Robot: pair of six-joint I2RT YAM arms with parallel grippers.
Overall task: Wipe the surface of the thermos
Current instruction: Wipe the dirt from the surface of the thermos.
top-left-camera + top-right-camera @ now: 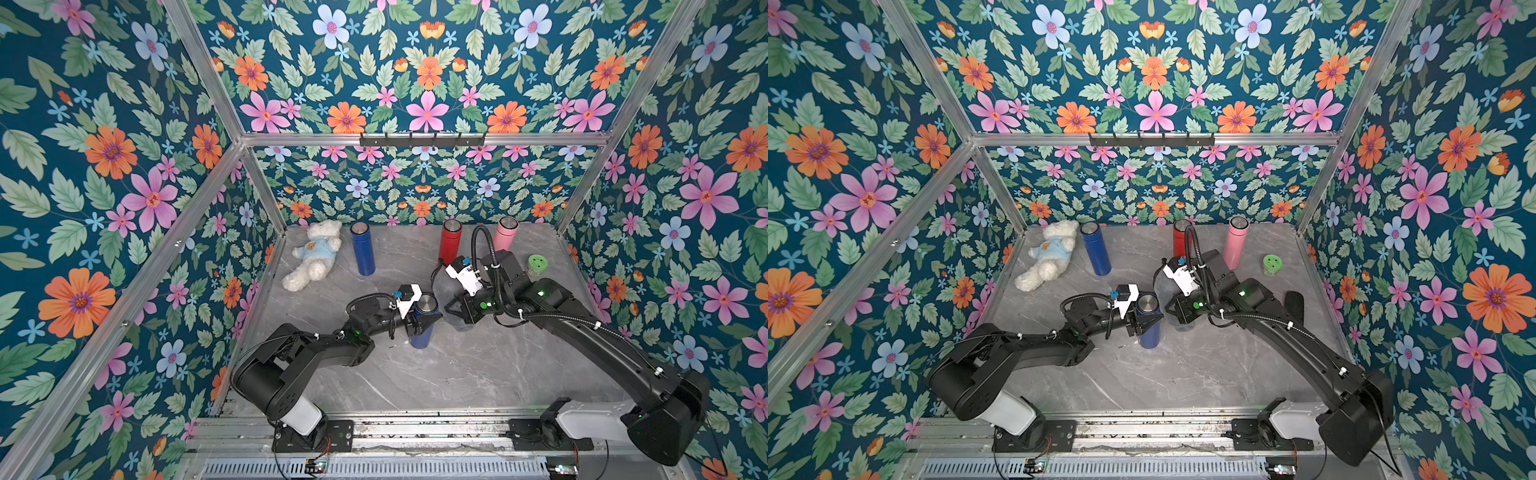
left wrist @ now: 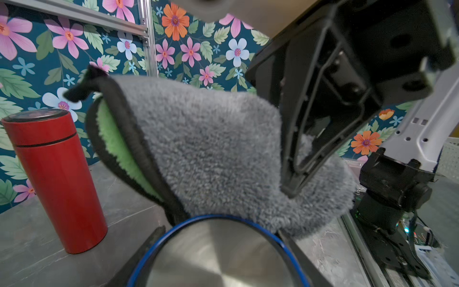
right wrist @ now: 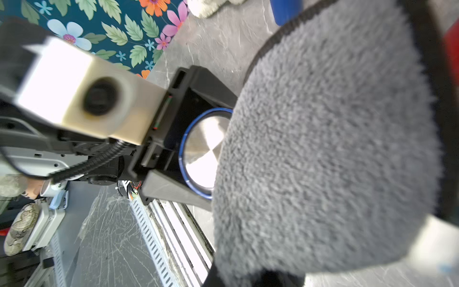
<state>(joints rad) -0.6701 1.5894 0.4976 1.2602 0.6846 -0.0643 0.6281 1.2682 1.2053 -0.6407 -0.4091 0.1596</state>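
- Thermos [image 1: 420,340]: blue, upright, mid-table [image 1: 457,382]. Clamped near top by left gripper [image 1: 424,322], jaws spread around body.
- Wrist views: only steel lid seen, body cut off.
- Grey cloth [image 2: 211,149], green underside: pinched by right gripper [image 1: 454,309], jaws pressed together, tips buried in pile.
- Cloth held just beside thermos top; contact not determinable.
- Cloth barely told from grey table in both top views.
- Back of table: red thermos [image 2: 57,179], partly hidden by right arm in top views; pink thermos [image 1: 506,235]; second blue thermos [image 1: 362,253]; toy bear [image 1: 311,259].

Left arm [image 1: 324,349] and right arm [image 1: 582,320] reach inward (almost meeting), left jaws parted, right jaws pinched.
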